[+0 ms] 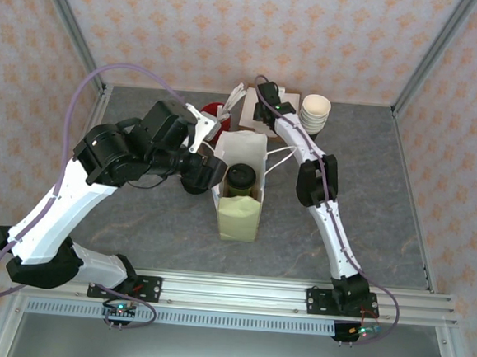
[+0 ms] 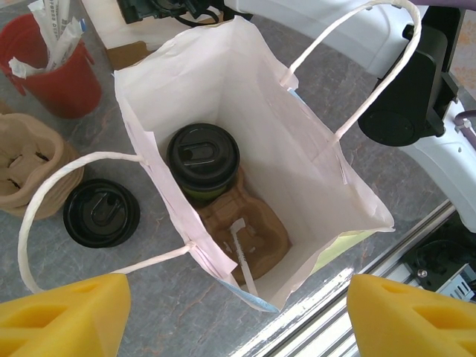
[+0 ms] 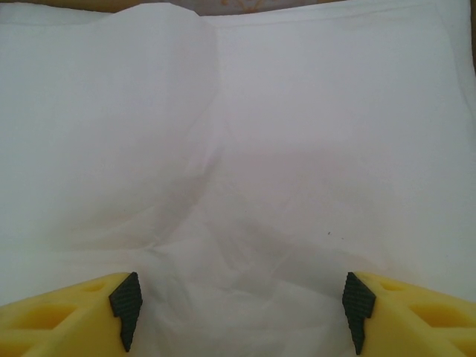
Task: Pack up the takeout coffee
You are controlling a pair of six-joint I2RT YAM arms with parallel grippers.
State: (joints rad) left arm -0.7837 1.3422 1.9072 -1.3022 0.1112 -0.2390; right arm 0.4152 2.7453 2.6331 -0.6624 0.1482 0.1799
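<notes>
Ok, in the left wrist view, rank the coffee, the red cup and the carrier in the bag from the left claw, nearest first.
1. Carrier, near end of the bag, just ahead of the left claw.
2. Coffee, deeper in the bag.
3. Red cup, outside, top left.

In the bag (image 2: 312,163), takeout coffee (image 2: 202,160) seated on what seems a carrier tray (image 2: 249,230). Just left of bag, on table (image 2: 171,312), loose lid (image 2: 100,212). Behind-left, cup of sachets (image 2: 56,74); behind-right, stacked cups (image 1: 316,112).

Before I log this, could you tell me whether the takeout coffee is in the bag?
In: the lidded takeout coffee stands upright inside the open white bag.
</notes>
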